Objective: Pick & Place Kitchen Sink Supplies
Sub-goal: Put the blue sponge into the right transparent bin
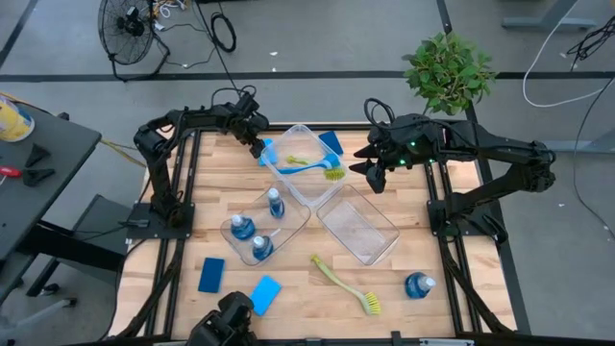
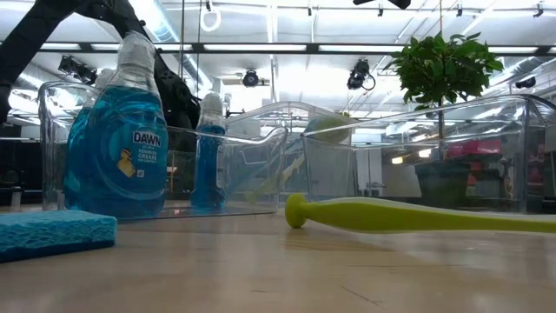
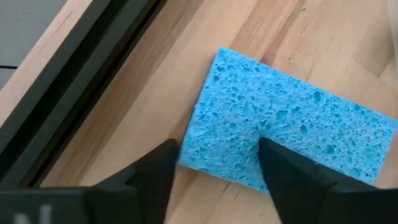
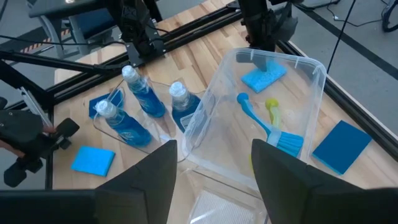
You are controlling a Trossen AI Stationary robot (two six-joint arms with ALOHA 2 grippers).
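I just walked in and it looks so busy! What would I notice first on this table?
Probably the three blue soap bottles standing together in a clear bin left of the table's middle. Next, the left gripper, open over a light-blue sponge near the back edge. A yellow-green brush lies on the wood near the front.

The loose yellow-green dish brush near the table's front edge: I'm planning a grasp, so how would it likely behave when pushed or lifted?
The yellow-green dish brush lies flat on the wooden table, so tipping seems unlikely. Its long, thin handle looks like stiff plastic, probably light. Pushed at one end, it would likely pivot rather than slide straight; the bristle head may drag.
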